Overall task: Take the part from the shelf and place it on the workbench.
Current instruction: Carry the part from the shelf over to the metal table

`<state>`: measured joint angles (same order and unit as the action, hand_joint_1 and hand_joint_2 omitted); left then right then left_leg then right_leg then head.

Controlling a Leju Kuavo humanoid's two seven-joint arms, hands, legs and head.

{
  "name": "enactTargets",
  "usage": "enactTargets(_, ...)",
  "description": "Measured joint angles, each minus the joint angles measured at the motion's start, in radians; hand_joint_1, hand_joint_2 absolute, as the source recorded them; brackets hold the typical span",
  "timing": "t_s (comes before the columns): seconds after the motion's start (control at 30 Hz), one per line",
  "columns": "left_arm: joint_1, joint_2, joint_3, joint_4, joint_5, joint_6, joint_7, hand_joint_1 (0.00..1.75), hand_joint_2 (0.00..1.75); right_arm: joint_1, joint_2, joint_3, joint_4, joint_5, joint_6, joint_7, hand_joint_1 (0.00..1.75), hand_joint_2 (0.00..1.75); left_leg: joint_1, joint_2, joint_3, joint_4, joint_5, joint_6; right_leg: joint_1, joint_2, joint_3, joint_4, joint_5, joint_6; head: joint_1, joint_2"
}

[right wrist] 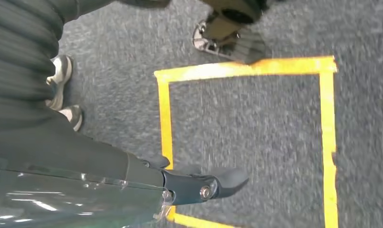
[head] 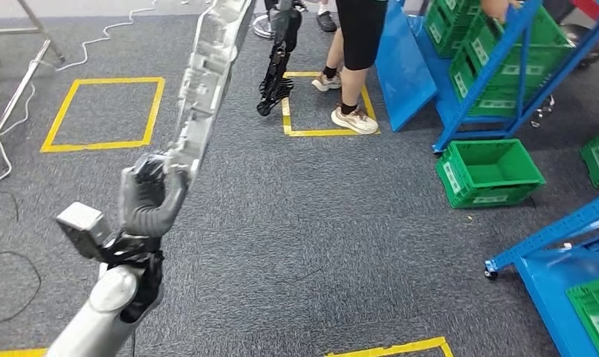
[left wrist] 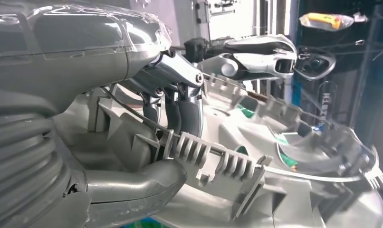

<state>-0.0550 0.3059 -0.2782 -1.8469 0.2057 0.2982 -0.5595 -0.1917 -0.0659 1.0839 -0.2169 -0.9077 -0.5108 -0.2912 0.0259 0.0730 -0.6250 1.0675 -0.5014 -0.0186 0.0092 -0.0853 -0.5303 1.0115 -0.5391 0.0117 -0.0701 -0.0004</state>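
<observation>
Over the carpet, we see the left hand (head: 149,199) clamped on the part's (head: 207,82) lower end, its long axis running up and away; right hand (right wrist: 206,185) hangs, fingers apart, holding nothing.

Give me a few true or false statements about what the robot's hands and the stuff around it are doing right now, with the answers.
1. The left hand grips the long grey part. True.
2. The part lies flat on the carpet. False: it is held up off the floor, rising away from the hand.
3. The right hand holds a green crate. False: it hangs with nothing in it, fingers over the carpet.
4. A person stands by a yellow tape square. True.
5. The green crate on the floor is full of parts. False: it looks empty.
</observation>
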Motion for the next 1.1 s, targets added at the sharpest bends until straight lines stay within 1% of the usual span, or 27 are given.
enactTargets(0.03,-0.023,-0.009,-0.015,0.015,0.001,-0.002,0.001,1.75,1.75,0.001,-0.005,-0.003,0.000,-0.001,0.003,0.000,0.00,1.75,-0.001,-0.012,-0.003,-0.001,0.002,0.007,-0.003,0.000,0.000,0.002,-0.004,0.004,0.003,0.000)
enactTargets(0.07,-0.051,-0.019,-0.032,0.032,0.006,-0.006,-0.001,1.75,1.75,0.003,-0.012,-0.005,0.000,0.000,0.007,0.005,0.00,1.75,-0.002,-0.027,-0.007,-0.001,0.006,0.014,-0.006,0.011,-0.005,0.015,-0.016,0.008,0.004,0.000)
enactTargets(0.1,-0.082,-0.032,-0.051,0.053,0.012,-0.011,-0.008,1.75,1.75,0.006,-0.018,-0.006,0.000,0.002,0.013,0.011,0.00,1.75,-0.002,-0.043,-0.010,-0.002,0.010,0.021,-0.009,0.028,-0.018,0.046,-0.040,0.012,0.004,0.000)
enactTargets(0.17,-0.142,-0.064,-0.092,0.102,0.023,-0.018,-0.026,1.75,1.75,0.009,-0.033,-0.011,0.000,0.006,0.024,0.021,0.00,1.75,-0.005,-0.078,-0.018,-0.003,0.017,0.032,-0.012,0.066,-0.069,0.164,-0.106,0.015,0.008,0.000)
enactTargets(0.2,-0.164,-0.080,-0.110,0.124,0.027,-0.020,-0.034,1.75,1.75,0.010,-0.039,-0.015,0.000,0.006,0.027,0.024,0.00,1.75,-0.009,-0.096,-0.021,-0.003,0.020,0.036,-0.011,0.074,-0.098,0.228,-0.132,0.013,0.009,0.000)
enactTargets(0.23,-0.178,-0.093,-0.126,0.143,0.029,-0.020,-0.039,1.75,1.75,0.010,-0.044,-0.018,0.000,0.006,0.029,0.027,0.00,1.75,-0.013,-0.112,-0.022,-0.003,0.021,0.039,-0.009,0.078,-0.120,0.272,-0.142,0.009,0.010,0.000)
enactTargets(0.27,-0.188,-0.103,-0.139,0.158,0.032,-0.021,-0.042,1.75,1.75,0.010,-0.048,-0.020,0.000,0.006,0.029,0.029,0.00,1.75,-0.017,-0.129,-0.022,-0.002,0.023,0.041,-0.006,0.082,-0.127,0.282,-0.133,0.003,0.011,0.000)
enactTargets(0.3,-0.195,-0.111,-0.150,0.171,0.034,-0.020,-0.044,1.75,1.75,0.009,-0.052,-0.022,0.000,0.007,0.029,0.031,0.00,1.75,-0.021,-0.144,-0.021,-0.002,0.024,0.042,-0.002,0.087,-0.118,0.255,-0.103,-0.006,0.011,0.000)
enactTargets(0.33,-0.202,-0.116,-0.159,0.182,0.036,-0.020,-0.045,1.75,1.75,0.007,-0.055,-0.023,0.000,0.007,0.029,0.031,0.00,1.75,-0.023,-0.158,-0.020,-0.003,0.025,0.044,0.002,0.095,-0.098,0.199,-0.061,-0.015,0.011,0.000)
enactTargets(0.4,-0.214,-0.125,-0.172,0.198,0.038,-0.019,-0.046,1.75,1.75,0.003,-0.063,-0.026,0.000,0.008,0.029,0.031,0.00,1.75,-0.024,-0.182,-0.020,-0.005,0.030,0.043,0.009,0.129,-0.053,0.081,0.004,-0.035,0.009,0.000)
enactTargets(0.43,-0.218,-0.127,-0.178,0.205,0.039,-0.018,-0.046,1.75,1.75,0.000,-0.067,-0.027,0.000,0.008,0.028,0.031,0.00,1.75,-0.022,-0.191,-0.022,-0.007,0.034,0.039,0.012,0.142,-0.042,0.047,0.019,-0.041,0.009,0.000)
enactTargets(0.47,-0.222,-0.130,-0.184,0.211,0.040,-0.018,-0.048,1.75,1.75,-0.003,-0.070,-0.029,-0.001,0.009,0.027,0.032,0.00,1.75,-0.018,-0.201,-0.025,-0.010,0.039,0.033,0.014,0.151,-0.038,0.033,0.024,-0.044,0.010,0.000)
enactTargets(0.53,-0.229,-0.133,-0.196,0.220,0.042,-0.017,-0.050,1.75,1.75,-0.011,-0.074,-0.029,-0.001,0.014,0.025,0.031,0.00,1.75,-0.013,-0.214,-0.030,-0.018,0.048,0.021,0.015,0.142,-0.028,0.007,0.034,-0.051,0.014,0.000)
enactTargets(0.57,-0.231,-0.134,-0.199,0.223,0.043,-0.015,-0.051,1.75,1.75,-0.017,-0.075,-0.029,-0.002,0.018,0.024,0.030,0.00,1.75,-0.016,-0.191,-0.034,-0.018,0.045,0.017,0.013,0.133,-0.019,-0.013,0.040,-0.052,0.014,0.000)
enactTargets(0.6,-0.233,-0.133,-0.201,0.226,0.043,-0.012,-0.052,1.75,1.75,-0.021,-0.075,-0.029,-0.004,0.023,0.023,0.027,0.00,1.75,-0.020,-0.156,-0.042,-0.005,0.032,0.013,0.011,0.123,-0.009,-0.035,0.046,-0.053,0.012,0.000)
enactTargets(0.67,-0.232,-0.130,-0.205,0.230,0.043,-0.007,-0.053,1.75,1.75,-0.022,-0.071,-0.029,-0.007,0.033,0.021,0.022,0.00,1.75,-0.023,-0.081,-0.080,0.074,-0.021,0.004,0.009,0.103,-0.001,-0.058,0.054,-0.050,0.005,0.000)
enactTargets(0.73,-0.212,-0.123,-0.210,0.229,0.044,0.000,-0.056,1.75,1.75,-0.015,-0.063,-0.030,-0.008,0.047,0.017,0.021,0.00,1.75,-0.013,-0.070,-0.124,0.176,-0.067,-0.010,0.006,0.083,-0.001,-0.057,0.053,-0.047,0.003,0.000)
enactTargets(0.77,-0.193,-0.114,-0.210,0.225,0.046,0.007,-0.058,1.75,1.75,-0.011,-0.055,-0.029,-0.008,0.056,0.013,0.021,0.00,1.75,-0.009,-0.070,-0.130,0.196,-0.068,-0.017,0.003,0.074,-0.002,-0.053,0.050,-0.044,0.002,0.000)
enactTargets(0.8,-0.171,-0.102,-0.207,0.220,0.049,0.015,-0.060,1.75,1.75,-0.009,-0.046,-0.029,-0.008,0.066,0.010,0.021,0.00,1.75,-0.006,-0.067,-0.118,0.185,-0.054,-0.025,-0.001,0.066,-0.002,-0.048,0.046,-0.040,0.002,0.000)
enactTargets(0.83,-0.148,-0.089,-0.199,0.211,0.054,0.023,-0.063,1.75,1.75,-0.007,-0.036,-0.029,-0.008,0.075,0.006,0.021,0.00,1.75,-0.003,-0.059,-0.088,0.139,-0.026,-0.032,-0.006,0.059,-0.003,-0.041,0.041,-0.035,0.002,0.000)
enactTargets(0.87,-0.126,-0.075,-0.189,0.202,0.059,0.032,-0.064,1.75,1.75,-0.006,-0.027,-0.029,-0.008,0.083,0.001,0.021,0.00,1.75,-0.004,-0.037,-0.052,0.080,-0.006,-0.038,-0.009,0.052,-0.003,-0.031,0.033,-0.028,0.002,0.000)
enactTargets(0.9,-0.104,-0.064,-0.177,0.192,0.065,0.038,-0.066,1.75,1.75,-0.005,-0.020,-0.029,-0.008,0.089,-0.003,0.022,0.00,1.75,-0.006,-0.012,-0.022,0.029,0.009,-0.037,-0.010,0.046,-0.005,-0.020,0.025,-0.020,0.000,0.000)
enactTargets(0.93,-0.082,-0.053,-0.163,0.182,0.069,0.041,-0.067,1.75,1.75,-0.005,-0.014,-0.029,-0.009,0.094,-0.008,0.022,0.00,1.75,-0.009,0.005,-0.004,-0.004,0.014,-0.030,-0.009,0.040,-0.006,-0.010,0.017,-0.013,0.000,0.000)
enactTargets(0.97,-0.061,-0.044,-0.148,0.172,0.073,0.044,-0.069,1.75,1.75,-0.007,-0.010,-0.028,-0.010,0.098,-0.011,0.022,0.00,1.75,-0.013,0.017,0.002,-0.015,0.010,-0.018,-0.008,0.034,-0.007,-0.004,0.012,-0.009,0.000,0.000)
enactTargets(1.03,-0.028,-0.029,-0.121,0.152,0.073,0.050,-0.070,1.75,1.75,-0.011,-0.003,-0.028,-0.011,0.102,-0.015,0.022,0.00,1.75,-0.016,-0.001,-0.002,-0.014,0.012,0.007,-0.008,0.020,-0.006,-0.001,0.007,-0.004,0.001,0.000)
enactTargets(1.07,-0.016,-0.023,-0.108,0.142,0.071,0.053,-0.070,1.75,1.75,-0.012,-0.001,-0.028,-0.011,0.102,-0.015,0.022,0.00,1.75,-0.016,-0.012,-0.004,-0.015,0.014,0.014,-0.009,0.019,-0.006,0.004,0.000,-0.001,0.002,0.000)
enactTargets(1.1,-0.008,-0.020,-0.098,0.132,0.069,0.056,-0.070,1.75,1.75,-0.013,0.000,-0.028,-0.011,0.101,-0.016,0.022,0.00,1.75,-0.015,-0.024,-0.005,-0.016,0.017,0.019,-0.012,0.026,-0.010,0.020,-0.017,0.002,0.003,0.000)
